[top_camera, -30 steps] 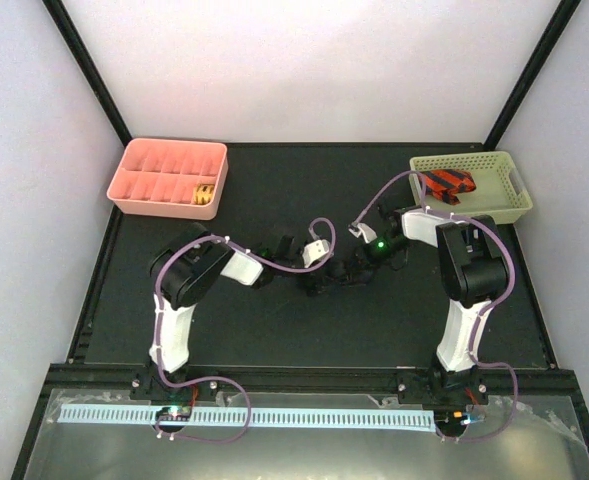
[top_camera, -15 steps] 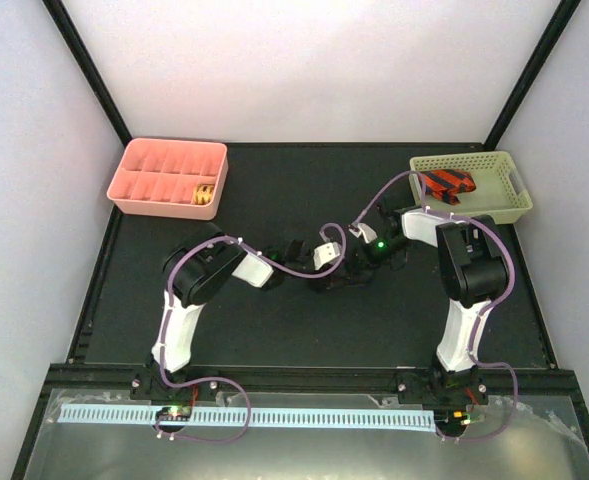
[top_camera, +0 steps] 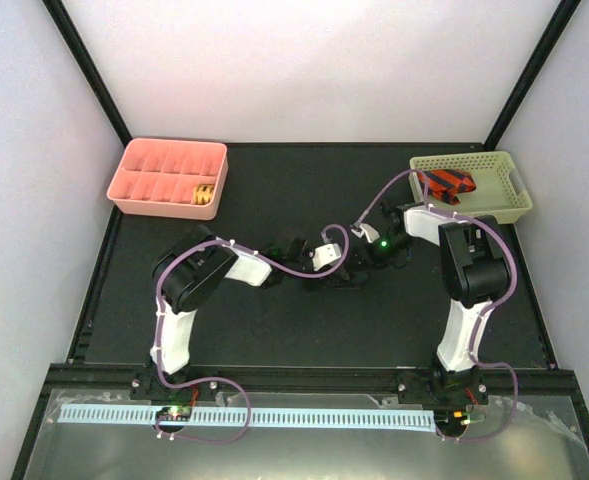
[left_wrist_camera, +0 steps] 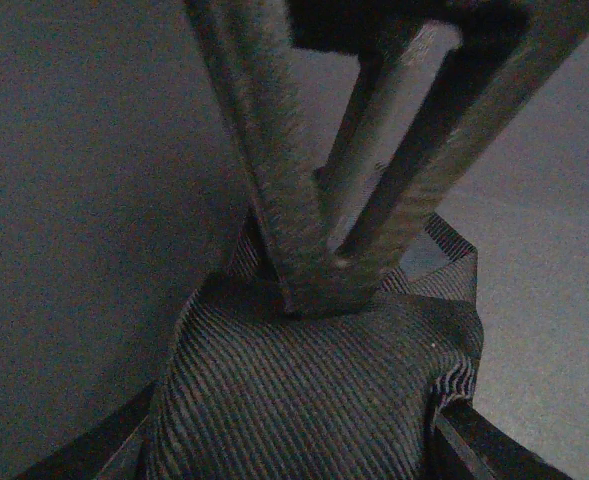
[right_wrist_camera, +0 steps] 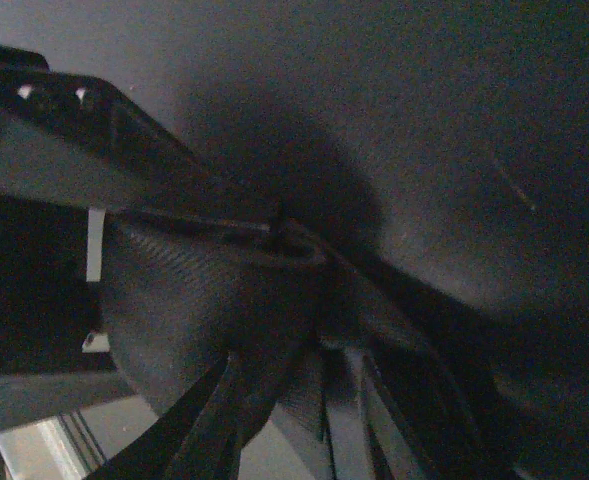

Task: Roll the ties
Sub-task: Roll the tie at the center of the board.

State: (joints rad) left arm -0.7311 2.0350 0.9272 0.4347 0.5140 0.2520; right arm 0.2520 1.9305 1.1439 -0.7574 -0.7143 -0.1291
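Sliding rightward, the left hand now meets the right hand, which pinches the dark striped tie (whether the left one grips, I cannot tell).

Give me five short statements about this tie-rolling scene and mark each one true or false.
1. A rolled tie sits in the pink tray. True.
2. The basket is empty. False: a red-and-black tie lies in it.
3. The left gripper and right gripper meet near the middle of the table. True.
4. The dark tie between them is plain. False: the left wrist view shows fine diagonal stripes.
5. The pink tray stands at the far right. False: it is at the far left, and the basket is at the far right.
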